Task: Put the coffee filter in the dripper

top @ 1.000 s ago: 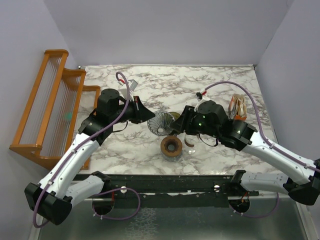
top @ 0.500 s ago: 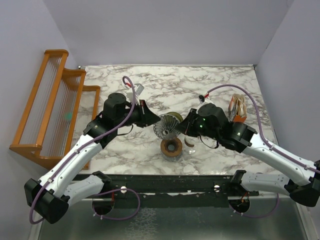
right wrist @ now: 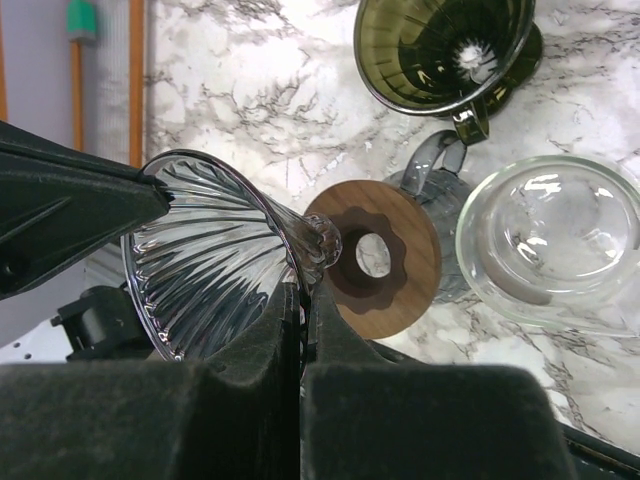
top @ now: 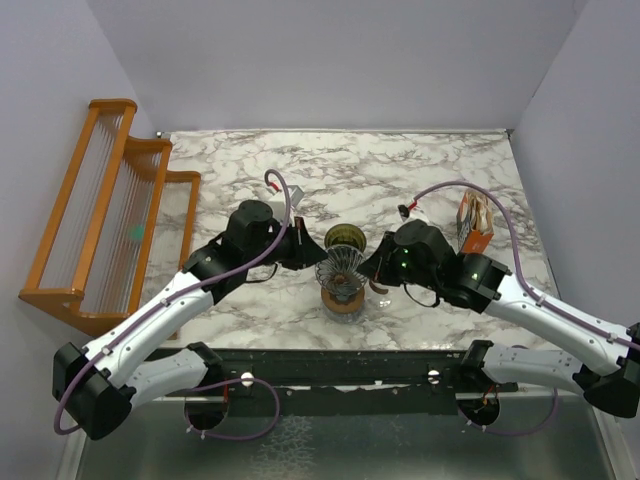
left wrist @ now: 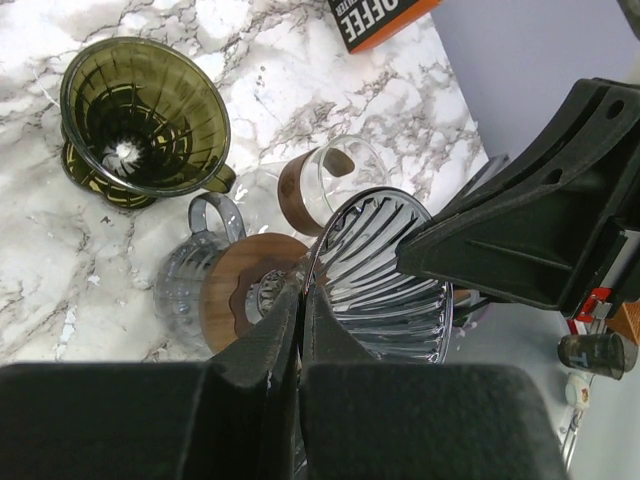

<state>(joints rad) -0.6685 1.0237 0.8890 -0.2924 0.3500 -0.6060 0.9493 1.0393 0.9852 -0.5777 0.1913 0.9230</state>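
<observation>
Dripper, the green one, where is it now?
Top view: the dripper stands upright at mid-table, just beyond the clear ribbed cone and the brown disc.

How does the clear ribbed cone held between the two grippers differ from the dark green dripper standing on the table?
The clear cone is colourless; the green dripper is olive-tinted. The cone hangs tilted, pinched by the left gripper and right gripper; the dripper stands upright on the table, untouched. The dripper has a side handle and round base; the cone shows neither. Both are empty ribbed cones.
</observation>
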